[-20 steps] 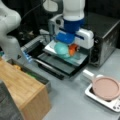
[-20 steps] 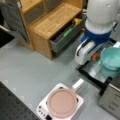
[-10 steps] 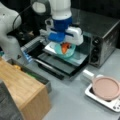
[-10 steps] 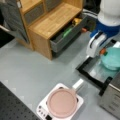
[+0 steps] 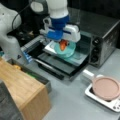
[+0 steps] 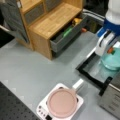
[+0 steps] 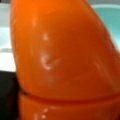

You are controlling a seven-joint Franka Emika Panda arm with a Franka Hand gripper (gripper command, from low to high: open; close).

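Observation:
My gripper (image 5: 63,44) is shut on an orange carrot (image 5: 63,45), held upright just over a teal bowl (image 5: 68,53). The bowl rests on a tray on the open door (image 5: 60,65) of a toaster oven (image 5: 101,37). In a front view the gripper (image 6: 110,50) shows with the carrot (image 6: 110,50) over the far part of the bowl. In the wrist view the carrot (image 7: 65,60) fills nearly everything, with a strip of the bowl (image 7: 110,17) behind it. The fingers are hidden by the white and blue hand.
A pink pan (image 5: 106,87) sits on a white hotplate (image 5: 100,98) at a front view's bottom right. A wooden cabinet (image 6: 50,20) has an open grey drawer (image 6: 67,33) with small items. The base of my grey arm (image 5: 10,37) stands at a front view's left.
The gripper has come down slightly with the carrot, closer to the teal bowl. The bowl, the pan and the drawer have not moved.

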